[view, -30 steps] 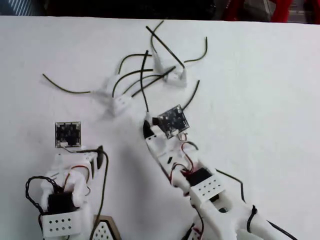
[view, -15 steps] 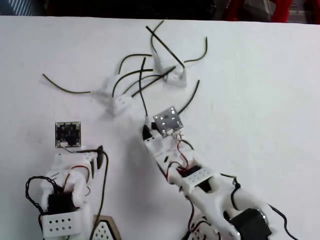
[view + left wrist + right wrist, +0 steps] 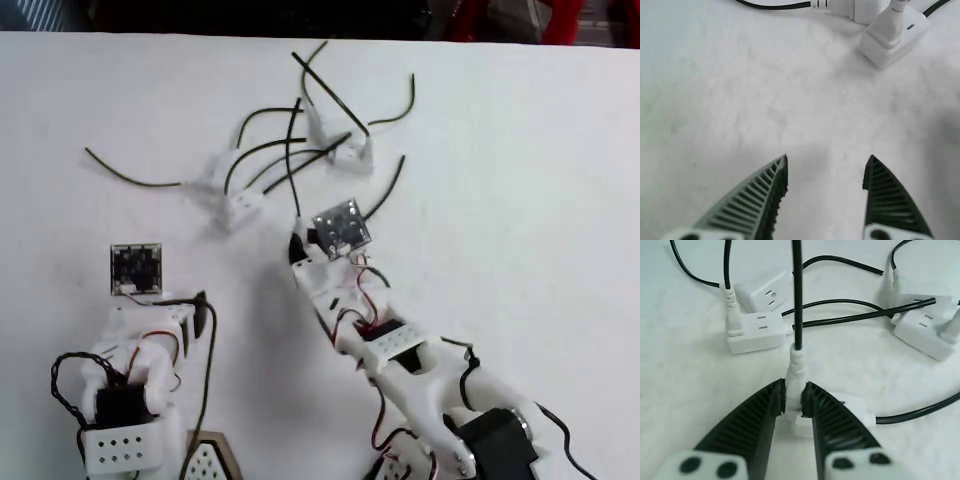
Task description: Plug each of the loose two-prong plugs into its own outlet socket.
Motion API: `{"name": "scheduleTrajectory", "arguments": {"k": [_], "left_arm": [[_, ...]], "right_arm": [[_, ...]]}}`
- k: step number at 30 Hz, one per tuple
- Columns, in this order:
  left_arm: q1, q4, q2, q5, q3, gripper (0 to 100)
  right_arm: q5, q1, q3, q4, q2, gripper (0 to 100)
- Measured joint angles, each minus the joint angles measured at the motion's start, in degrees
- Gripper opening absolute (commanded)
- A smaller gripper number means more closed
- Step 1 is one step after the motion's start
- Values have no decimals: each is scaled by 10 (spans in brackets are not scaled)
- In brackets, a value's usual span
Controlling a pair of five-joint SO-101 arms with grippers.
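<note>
The right gripper [image 3: 794, 390] is clamping a white plastic two-prong plug [image 3: 796, 365] on a black cord, with a white rectangular socket block [image 3: 757, 332] lying just ahead of its tips. The left gripper [image 3: 826, 162] is hovering with its fingers spread apart.

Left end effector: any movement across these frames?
No. The left end effector sits equally far from the outlet in every high view frame.

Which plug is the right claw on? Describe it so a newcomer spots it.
On the white table, find the cluster of white outlet blocks and black cords. Nearest the arms, the right claw pinches one white plug, the only plug gripped.
</note>
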Motion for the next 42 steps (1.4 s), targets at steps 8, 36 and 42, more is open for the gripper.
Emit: {"name": "scheduleTrajectory", "arguments": {"k": [8, 36, 42], "left_arm": [[0, 0, 0, 0, 0, 245], [0, 0, 0, 0, 0, 245], [0, 0, 0, 0, 0, 245]], "right_arm": [[-1, 24, -36, -5, 62, 17], [47, 28, -124, 252, 55, 17], [47, 28, -126, 316, 24, 17]]}}
